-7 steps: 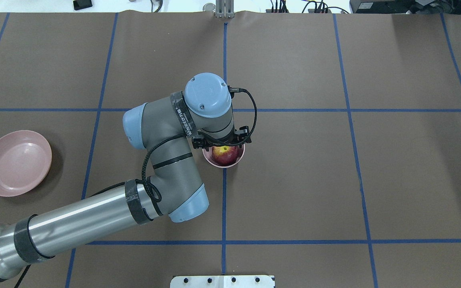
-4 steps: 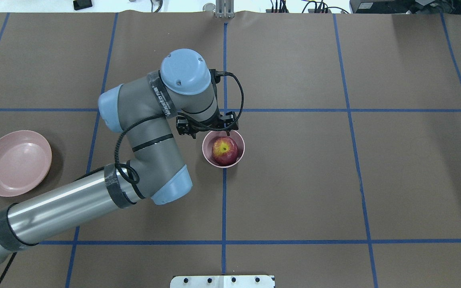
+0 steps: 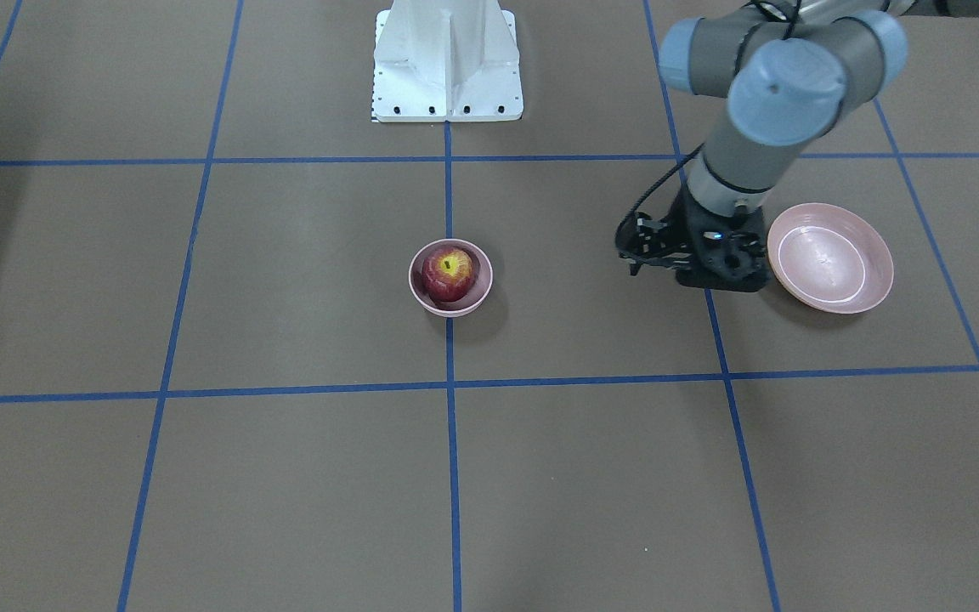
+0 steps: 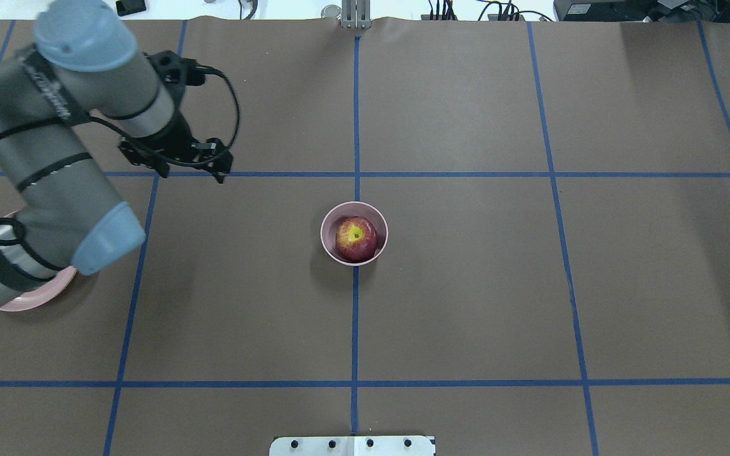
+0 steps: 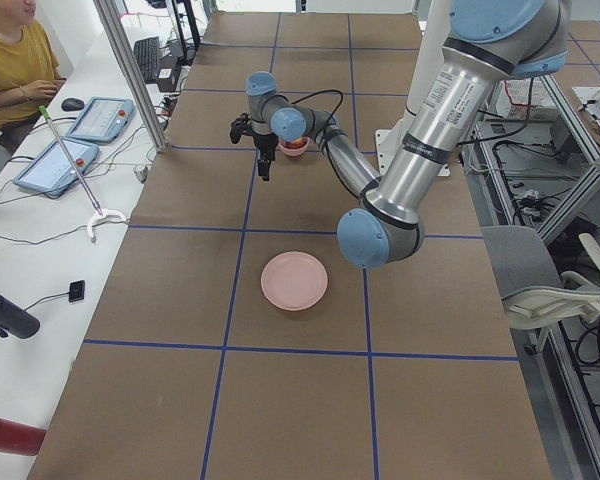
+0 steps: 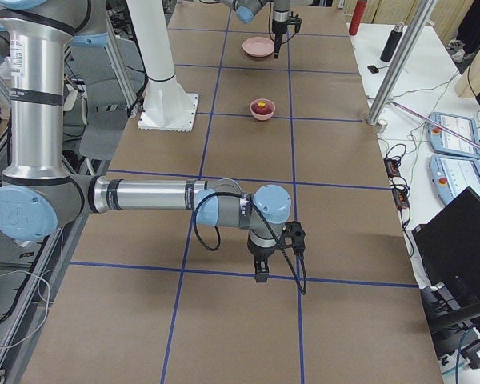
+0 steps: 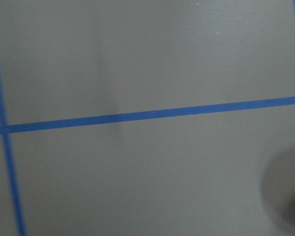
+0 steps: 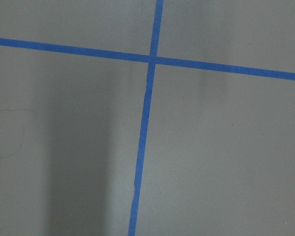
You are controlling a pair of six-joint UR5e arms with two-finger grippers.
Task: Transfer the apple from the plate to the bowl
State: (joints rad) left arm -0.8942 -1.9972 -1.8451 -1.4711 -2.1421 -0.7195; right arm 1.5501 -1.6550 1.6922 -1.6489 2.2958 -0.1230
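The dark red apple [image 4: 356, 239] with its yellow stem patch up sits inside the small deep pink bowl [image 4: 327, 221] at the table's middle; it also shows in the front-facing view [image 3: 448, 273]. The wide pink plate [image 3: 829, 257] lies empty at the table's left end, mostly hidden under my left arm in the overhead view [image 4: 29, 297]. My left gripper [image 4: 191, 172] hangs open and empty above the table, well left of the bowl and near the plate. My right gripper [image 6: 260, 272] shows only in the exterior right view, open and empty above the table.
Blue tape lines grid the brown table cover. The white robot base [image 3: 447, 59] stands at the near edge. An operator [image 5: 15, 60] sits past the far side with tablets and cables on a white bench.
My left arm has pulled away from over the bowl, moving far left and back toward the plate's side. The apple stays in the bowl.
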